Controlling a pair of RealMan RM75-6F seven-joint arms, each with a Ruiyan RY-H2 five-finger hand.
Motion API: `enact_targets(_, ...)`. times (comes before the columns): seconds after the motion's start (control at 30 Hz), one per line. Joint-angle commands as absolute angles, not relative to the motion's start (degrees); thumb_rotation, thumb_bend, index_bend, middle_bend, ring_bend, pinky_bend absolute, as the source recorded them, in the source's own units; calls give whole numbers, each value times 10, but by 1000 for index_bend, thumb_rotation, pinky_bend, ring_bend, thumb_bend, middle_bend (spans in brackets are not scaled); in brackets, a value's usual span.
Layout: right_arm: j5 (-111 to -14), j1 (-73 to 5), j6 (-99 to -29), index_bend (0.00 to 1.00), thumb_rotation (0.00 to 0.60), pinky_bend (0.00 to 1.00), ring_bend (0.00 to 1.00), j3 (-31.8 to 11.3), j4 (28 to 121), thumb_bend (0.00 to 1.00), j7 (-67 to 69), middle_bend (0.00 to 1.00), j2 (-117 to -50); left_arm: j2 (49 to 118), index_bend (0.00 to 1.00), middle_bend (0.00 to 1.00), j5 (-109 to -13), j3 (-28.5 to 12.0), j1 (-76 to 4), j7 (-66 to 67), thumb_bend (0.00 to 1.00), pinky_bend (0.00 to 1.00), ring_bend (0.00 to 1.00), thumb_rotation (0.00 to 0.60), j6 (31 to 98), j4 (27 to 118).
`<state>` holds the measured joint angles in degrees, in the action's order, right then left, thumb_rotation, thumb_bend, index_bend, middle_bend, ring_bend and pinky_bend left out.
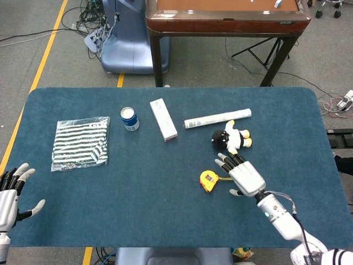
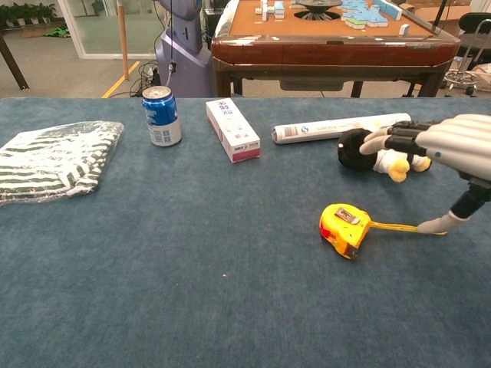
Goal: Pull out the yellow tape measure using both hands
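Observation:
The yellow tape measure [image 1: 208,180] [image 2: 344,228] lies on the blue table, its yellow wrist strap stretched out to its right. My right hand [image 1: 244,175] [image 2: 453,146] hovers open over that strap, fingers spread and pointing away from me, thumb tip down near the strap's end. It holds nothing. My left hand [image 1: 10,196] sits open at the table's near-left edge, far from the tape measure, and shows only in the head view.
A black-and-white plush toy [image 1: 231,138] lies just beyond my right hand. A rolled paper tube [image 1: 217,118], a white box [image 1: 163,119], a blue can [image 1: 129,118] and a striped bag [image 1: 80,142] lie across the far half of the table [image 1: 165,210].

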<state>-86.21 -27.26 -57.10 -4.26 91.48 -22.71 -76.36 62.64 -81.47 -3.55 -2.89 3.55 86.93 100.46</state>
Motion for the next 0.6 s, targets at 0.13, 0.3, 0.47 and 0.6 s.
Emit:
enact_targets(0.13,-843,-299,-542,0,600,152,69,-44,876,0,-230,92,-800,625,177,82,-812,-36,-29,33,199,0,25,600,867,1004)
enact_targets(0.3,-836,-315,-531,0,600,152,69,-45,846,0,-231,82,-828,625,177,82,-818,-36,-30,27,199,0,25,600,867,1001)
enact_targets(0.47,-832,-330,-519,0,600,152,69,-42,824,0,-240,68,-854,623,177,82,-822,-35,-28,12,199,0,25,600,869,997)
enact_targets(0.6,-834,-342,-518,0,600,152,69,-43,808,0,-253,64,-875,620,177,82,-824,-34,-26,5,199,0,25,600,869,998)
